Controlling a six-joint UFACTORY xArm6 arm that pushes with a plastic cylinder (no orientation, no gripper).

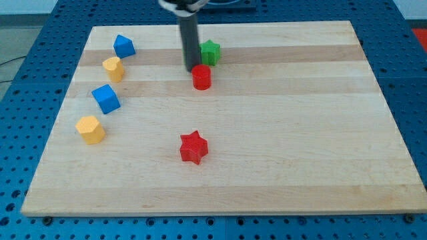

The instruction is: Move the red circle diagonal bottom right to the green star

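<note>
Positioning step: my tip [191, 70] touches the red circle [201, 77] just below-left of the green star [210, 51]. No claw fitted. Next: push rightward.

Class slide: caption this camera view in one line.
My tip touches the red circle from upper left, just below the green star.

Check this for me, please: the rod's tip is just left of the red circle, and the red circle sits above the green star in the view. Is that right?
One part is wrong. In the camera view, the red circle sits below the green star, slightly to its left, not above it. The rest holds: my tip is just left of the red circle.
</note>
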